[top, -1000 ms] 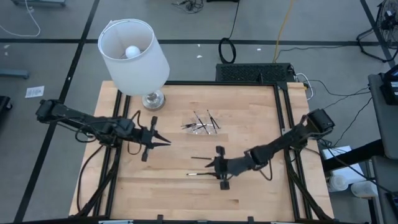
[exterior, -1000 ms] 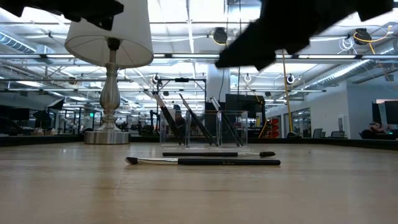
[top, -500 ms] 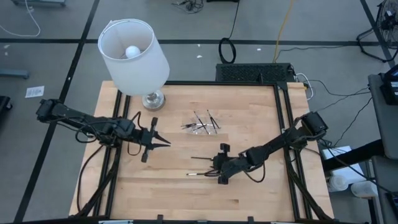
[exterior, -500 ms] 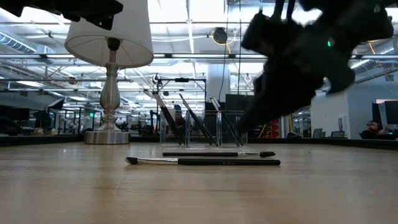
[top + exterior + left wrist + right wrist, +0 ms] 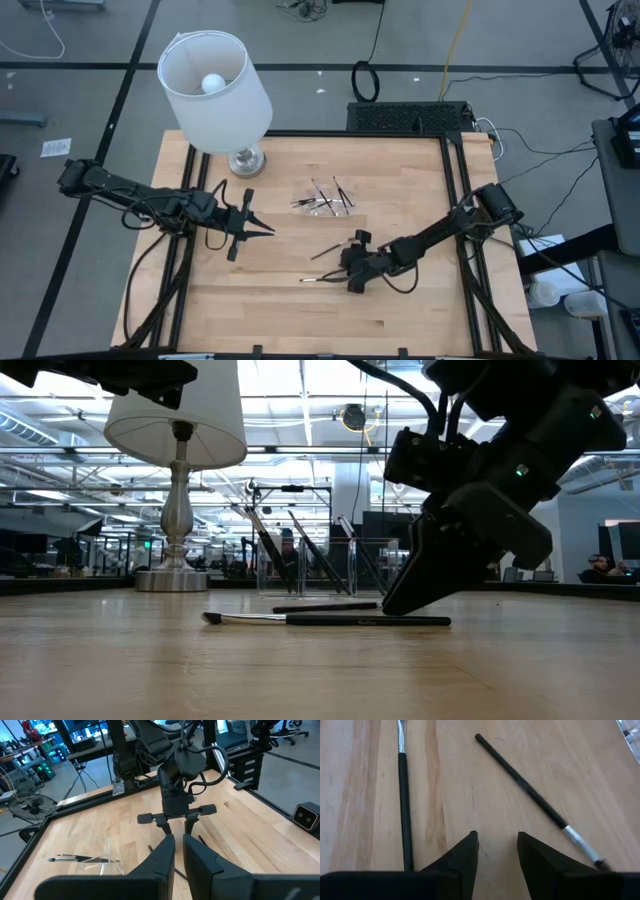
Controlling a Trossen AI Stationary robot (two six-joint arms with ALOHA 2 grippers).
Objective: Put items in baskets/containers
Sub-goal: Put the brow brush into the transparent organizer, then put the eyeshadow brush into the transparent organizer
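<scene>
While several thin dark sticks already stand in the small clear plastic tray (image 5: 322, 201), we log two thin black brushes (image 5: 331, 249) (image 5: 320, 279) loose on the wooden bench (image 5: 300, 310), beside the released right tool (image 5: 350, 272); left tool (image 5: 268, 229) slightly open, empty.

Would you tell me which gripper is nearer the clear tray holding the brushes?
Right. The right gripper sits just below the clear tray, by two loose brushes; the left gripper waits farther to its left.

2 loose sticks (image 5: 530, 792), 1 tray (image 5: 322, 200), 1 lamp (image 5: 215, 78)

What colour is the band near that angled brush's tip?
Silver, on the angled brush; the right wrist view shows it best.
</scene>
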